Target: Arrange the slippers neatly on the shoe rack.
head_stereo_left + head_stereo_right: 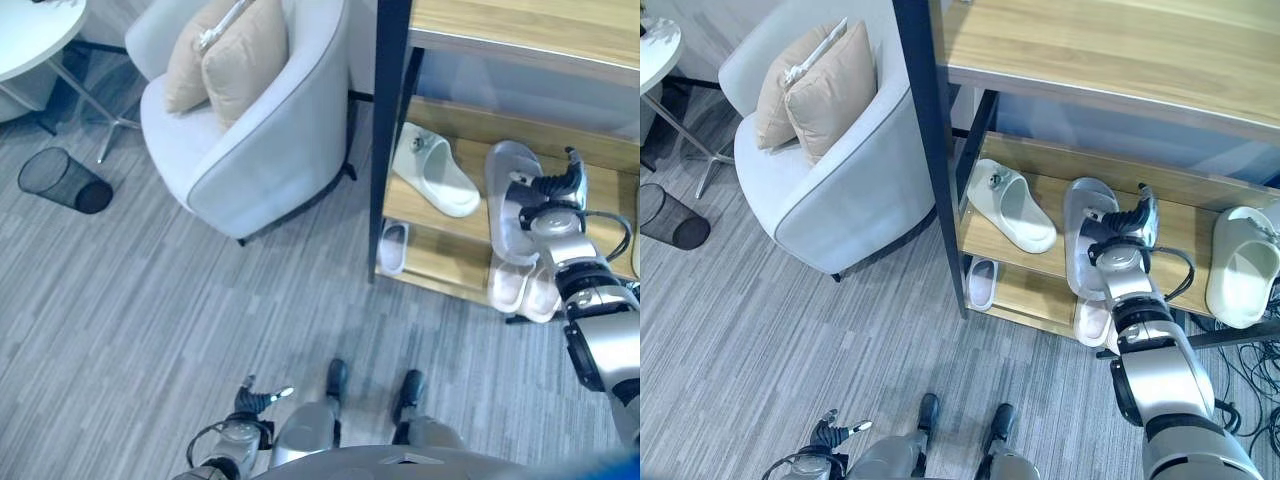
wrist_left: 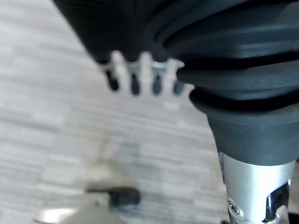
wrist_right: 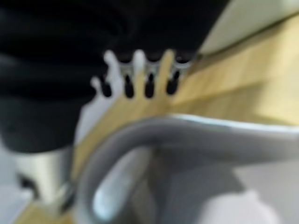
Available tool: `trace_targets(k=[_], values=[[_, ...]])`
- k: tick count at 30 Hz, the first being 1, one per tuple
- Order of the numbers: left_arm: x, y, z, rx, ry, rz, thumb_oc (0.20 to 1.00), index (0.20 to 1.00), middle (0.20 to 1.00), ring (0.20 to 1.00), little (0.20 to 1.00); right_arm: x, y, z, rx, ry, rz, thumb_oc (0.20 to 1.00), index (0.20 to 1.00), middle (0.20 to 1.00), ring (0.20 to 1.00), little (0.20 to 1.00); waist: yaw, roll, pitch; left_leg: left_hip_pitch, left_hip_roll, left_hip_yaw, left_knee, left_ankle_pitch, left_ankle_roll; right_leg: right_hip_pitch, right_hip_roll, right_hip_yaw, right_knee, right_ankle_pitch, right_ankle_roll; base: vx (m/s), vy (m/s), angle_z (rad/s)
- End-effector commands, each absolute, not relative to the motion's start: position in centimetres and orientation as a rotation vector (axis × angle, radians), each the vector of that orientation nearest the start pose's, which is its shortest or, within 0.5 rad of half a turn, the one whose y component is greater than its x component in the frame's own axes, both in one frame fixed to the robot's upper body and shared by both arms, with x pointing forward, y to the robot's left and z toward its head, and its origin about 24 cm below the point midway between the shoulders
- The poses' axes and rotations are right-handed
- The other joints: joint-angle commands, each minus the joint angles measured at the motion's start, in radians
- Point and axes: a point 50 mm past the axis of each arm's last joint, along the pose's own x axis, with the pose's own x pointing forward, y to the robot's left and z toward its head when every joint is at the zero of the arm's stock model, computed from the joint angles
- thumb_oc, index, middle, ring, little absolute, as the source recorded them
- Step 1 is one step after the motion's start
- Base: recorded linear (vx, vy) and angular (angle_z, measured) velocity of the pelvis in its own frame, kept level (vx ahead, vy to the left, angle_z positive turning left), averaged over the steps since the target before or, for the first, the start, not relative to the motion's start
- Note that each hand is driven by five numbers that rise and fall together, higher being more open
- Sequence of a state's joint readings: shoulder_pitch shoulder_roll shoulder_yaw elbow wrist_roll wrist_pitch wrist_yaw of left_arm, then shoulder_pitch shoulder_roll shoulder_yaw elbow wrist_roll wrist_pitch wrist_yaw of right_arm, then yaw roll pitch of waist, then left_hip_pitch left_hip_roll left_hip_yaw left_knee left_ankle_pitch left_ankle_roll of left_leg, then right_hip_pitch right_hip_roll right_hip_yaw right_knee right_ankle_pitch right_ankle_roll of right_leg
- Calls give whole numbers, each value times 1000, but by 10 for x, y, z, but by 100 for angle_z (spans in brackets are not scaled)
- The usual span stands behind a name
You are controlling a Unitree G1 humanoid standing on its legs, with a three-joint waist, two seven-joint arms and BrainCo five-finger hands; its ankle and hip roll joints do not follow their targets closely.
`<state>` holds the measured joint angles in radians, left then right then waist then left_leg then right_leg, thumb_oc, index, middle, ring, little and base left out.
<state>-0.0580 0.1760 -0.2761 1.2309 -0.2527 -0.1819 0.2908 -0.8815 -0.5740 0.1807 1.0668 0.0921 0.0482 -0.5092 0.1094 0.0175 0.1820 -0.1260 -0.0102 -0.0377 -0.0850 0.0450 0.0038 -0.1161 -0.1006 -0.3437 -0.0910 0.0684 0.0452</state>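
The wooden shoe rack (image 1: 455,235) stands at the right. On its middle shelf a grey slipper (image 1: 508,200) lies toe outward, and my right hand (image 1: 548,200) rests on its strap side with the fingers straight. The right wrist view shows those fingers (image 3: 140,70) reaching past the grey slipper's curved strap (image 3: 187,135) over the shelf wood. A pale slipper (image 1: 437,172) lies to its left and another pale slipper (image 1: 1240,265) to its right. On the lower shelf are one small slipper (image 1: 393,245) and a whitish pair (image 1: 522,285). My left hand (image 1: 252,400) hangs low over the floor, fingers relaxed.
A light grey armchair (image 1: 260,150) with two beige cushions stands just left of the rack's dark post (image 1: 388,130). A black wire bin (image 1: 62,180) and a white round table (image 1: 30,35) are at the far left. Cables (image 1: 1250,370) lie on the floor by the rack's right end.
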Motion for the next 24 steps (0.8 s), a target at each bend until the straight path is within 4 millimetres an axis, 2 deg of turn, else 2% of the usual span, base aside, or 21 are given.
trace_targets(k=[1, 7, 8, 9, 18, 23, 24], values=[[137, 189, -151, 254, 945, 239, 1000, 1000, 1000, 1000, 1000, 372, -312, 160, -662, -9, -751, 200, 200, 200, 200, 200, 11, -41, -15, -56, -30, -28, -2, -41, -24, 65, -63, 49, 10, -60, 111, 0, 0, 0], [134, 185, -153, 233, 963, 242, 1000, 1000, 1000, 1000, 1000, 367, -306, 138, -735, 44, -713, 200, 200, 200, 200, 200, -2, -39, -3, -48, -31, -21, -2, -47, -19, 64, -69, 54, 16, -59, 110, 0, 0, 0], [134, 182, -154, 229, 964, 234, 1000, 1000, 1000, 1000, 1000, 360, -307, 126, -744, 73, -714, 470, 470, 470, 470, 470, -9, -37, 1, -46, -30, -18, -2, -49, -17, 62, -70, 59, 17, -59, 111, 0, 0, 0], [134, 182, -153, 228, 963, 235, 1000, 1000, 1000, 1000, 1000, 356, -309, 123, -730, 73, -738, 1000, 1000, 1000, 1000, 1000, -13, -35, 0, -43, -30, -14, -2, -52, -17, 64, -70, 63, 16, -60, 110, 0, 0, 0], [129, 186, -154, 227, 977, 262, 1000, 1000, 1000, 1000, 1000, 340, -314, 114, -755, 45, -793, 1000, 1000, 1000, 1000, 1000, -23, -24, -12, -18, -28, -6, -2, -64, -15, 84, -74, 64, 11, -65, 110, 2, -1, -2], [115, 200, -157, 166, 1015, 361, 1000, 1000, 1000, 1000, 1000, 328, -313, 96, -710, 77, -725, 1000, 1000, 1000, 1000, 1000, -24, -25, -31, 5, -27, -5, -2, -71, -15, 106, -71, 60, 8, -74, 109, 15, -10, -3], [110, 206, -157, 140, 1024, 396, 1000, 1000, 1000, 1000, 1000, 323, -312, 86, -708, 110, -690, 1000, 1000, 1000, 1000, 1000, -25, -26, -38, 12, -26, -5, -2, -74, -15, 112, -70, 60, 8, -76, 109, 23, -32, 0]])
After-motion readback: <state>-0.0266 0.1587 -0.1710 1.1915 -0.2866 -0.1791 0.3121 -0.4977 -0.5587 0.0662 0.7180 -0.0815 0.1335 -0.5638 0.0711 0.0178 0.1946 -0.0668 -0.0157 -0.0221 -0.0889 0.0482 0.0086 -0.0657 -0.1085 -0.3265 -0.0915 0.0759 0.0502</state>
